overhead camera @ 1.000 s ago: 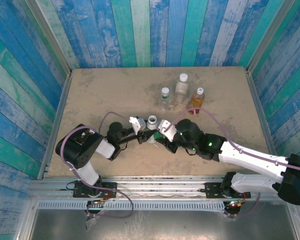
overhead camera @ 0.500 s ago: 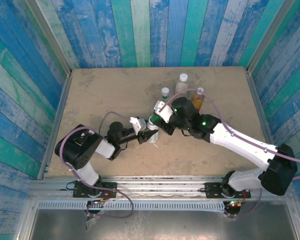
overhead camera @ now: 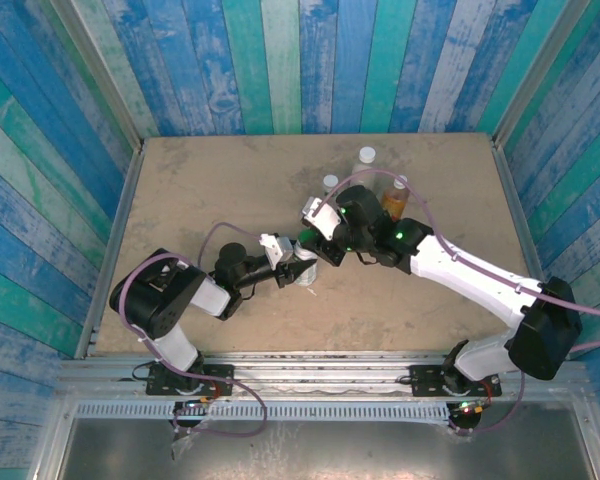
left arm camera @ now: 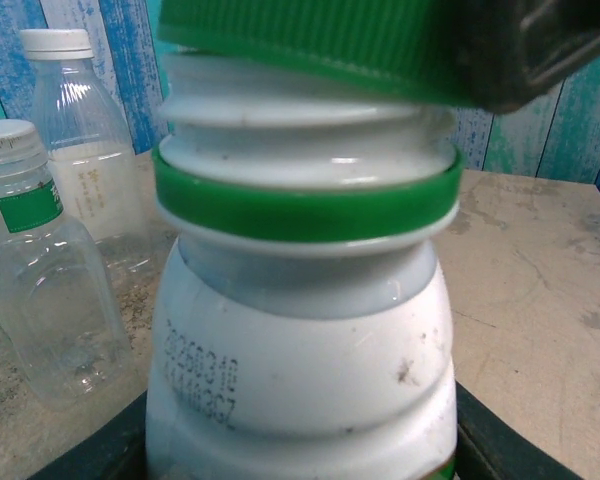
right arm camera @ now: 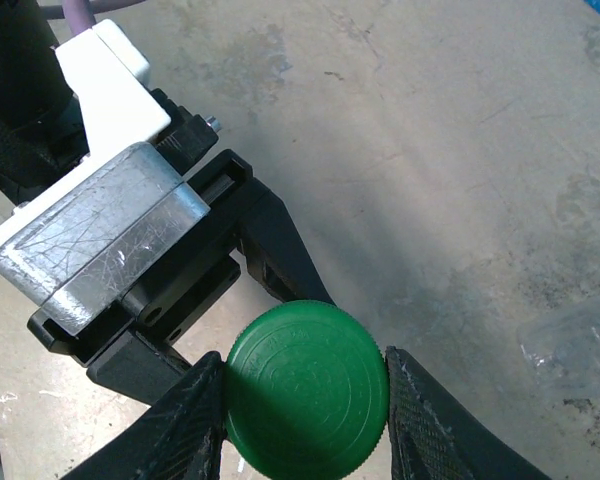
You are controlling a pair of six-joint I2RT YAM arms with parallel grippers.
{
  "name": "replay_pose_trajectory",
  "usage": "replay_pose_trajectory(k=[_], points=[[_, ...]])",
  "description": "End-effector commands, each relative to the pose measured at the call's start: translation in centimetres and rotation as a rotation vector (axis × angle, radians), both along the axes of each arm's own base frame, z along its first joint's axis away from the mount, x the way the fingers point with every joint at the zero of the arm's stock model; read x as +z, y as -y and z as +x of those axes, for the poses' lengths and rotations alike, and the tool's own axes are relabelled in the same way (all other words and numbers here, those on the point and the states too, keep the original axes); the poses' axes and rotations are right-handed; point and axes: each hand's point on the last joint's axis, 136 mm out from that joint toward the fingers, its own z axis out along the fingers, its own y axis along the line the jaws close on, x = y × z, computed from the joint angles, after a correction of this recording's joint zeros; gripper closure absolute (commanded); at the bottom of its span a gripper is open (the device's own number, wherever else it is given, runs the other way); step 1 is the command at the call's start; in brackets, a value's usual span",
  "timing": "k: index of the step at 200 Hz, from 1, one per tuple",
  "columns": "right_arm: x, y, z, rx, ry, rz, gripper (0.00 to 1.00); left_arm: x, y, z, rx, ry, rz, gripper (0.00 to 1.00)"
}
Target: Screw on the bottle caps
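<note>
1. Top external view: the two arms meet near the middle of the sandy table [overhead camera: 200,190]. The left gripper [overhead camera: 298,264] grasps a white bottle [overhead camera: 308,275], and the right gripper [overhead camera: 314,240] reaches in just beyond and above it.
2. Left wrist view: the white bottle [left arm camera: 300,340] stands upright, clamped low down between the left fingers [left arm camera: 85,455]. A green cap [left arm camera: 310,45] sits tilted over its threaded neck, with bare threads showing beneath. A green ring [left arm camera: 305,208] circles the neck.
3. Right wrist view: the right gripper [right arm camera: 306,392] is clenched on the green cap [right arm camera: 307,375], one finger on each side of its rim.
4. Behind, near the far edge, stand a tall clear bottle [overhead camera: 365,160], a small clear bottle [overhead camera: 330,185] and an amber bottle [overhead camera: 395,197], all capped and close together.
</note>
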Motion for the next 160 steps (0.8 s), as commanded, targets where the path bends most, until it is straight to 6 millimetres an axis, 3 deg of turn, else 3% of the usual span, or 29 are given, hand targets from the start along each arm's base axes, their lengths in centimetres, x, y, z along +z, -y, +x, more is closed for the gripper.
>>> replay_pose_trajectory(k=[1, 77, 160], points=[[-1.7, 1.1, 0.3, -0.053, -0.060, -0.058, 0.57, -1.0, 0.1, -0.2, -0.004, -0.025, 0.036, 0.48], [-2.0, 0.9, 0.5, -0.061, -0.091, -0.066, 0.56, -1.1, 0.0, -0.2, -0.005, -0.028, 0.038, 0.49], [2.0, 1.3, 0.3, -0.094, -0.032, 0.060, 0.28, -0.9, 0.1, -0.3, -0.010, -0.029, 0.033, 0.49]])
